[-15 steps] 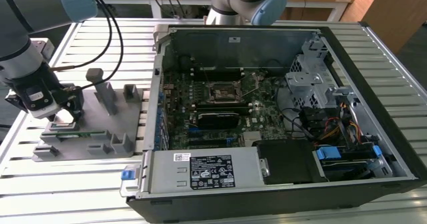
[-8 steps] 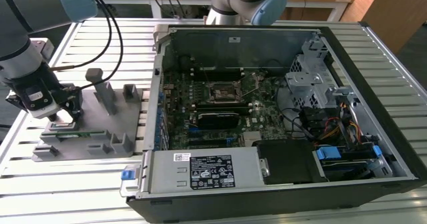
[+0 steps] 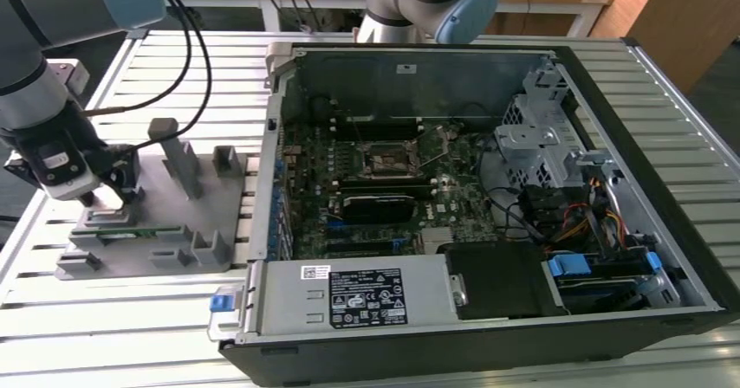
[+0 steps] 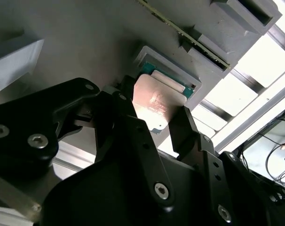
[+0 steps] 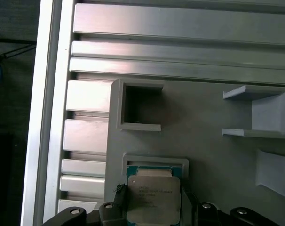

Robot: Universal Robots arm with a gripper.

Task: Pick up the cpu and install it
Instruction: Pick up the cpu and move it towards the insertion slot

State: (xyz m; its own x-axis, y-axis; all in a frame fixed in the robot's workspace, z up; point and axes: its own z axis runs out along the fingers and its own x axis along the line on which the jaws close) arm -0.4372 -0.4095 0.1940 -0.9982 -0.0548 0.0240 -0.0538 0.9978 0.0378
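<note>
Silvery-grey cpu [image 5: 153,197] is lying squarely inside the pincer [image 4: 154,109], which appears to be clamping its opposite edges over the grey fixture [image 5: 217,155].

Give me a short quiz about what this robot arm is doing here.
1. True or false: the flat silvery square cpu lies in the black-framed motherboard socket.
2. The black gripper is nearest to: A the cpu, B a silver drive cage, C a blue latch.
3. Fill in: the grey plastic holder tray stands on the exterior view's ___ of the open black computer case.
Key: 1 false; 2 A; 3 left.
</note>
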